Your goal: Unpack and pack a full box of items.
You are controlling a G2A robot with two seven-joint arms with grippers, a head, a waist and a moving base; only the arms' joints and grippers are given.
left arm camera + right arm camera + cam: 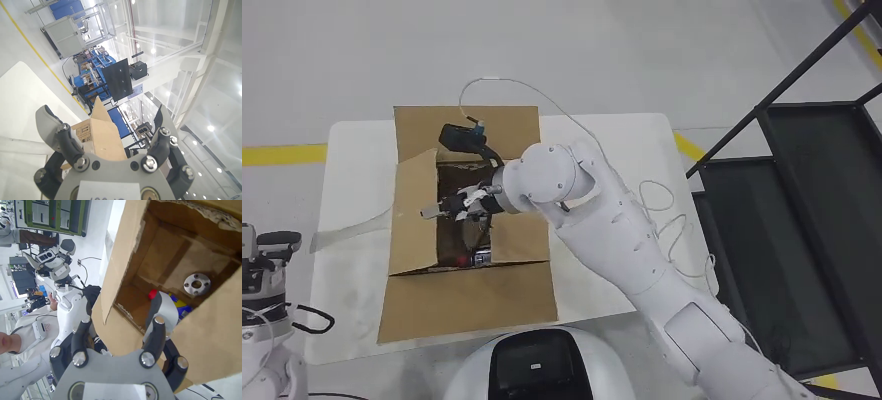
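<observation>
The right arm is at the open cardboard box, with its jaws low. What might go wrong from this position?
1. The right arm's open jaws straddle a raised flap of the box, one finger inside and one outside. Closing or descending may pinch the cardboard and drag the box.
2. The metal flange lies flat on the box floor, so the jaws may slip off it.
</observation>
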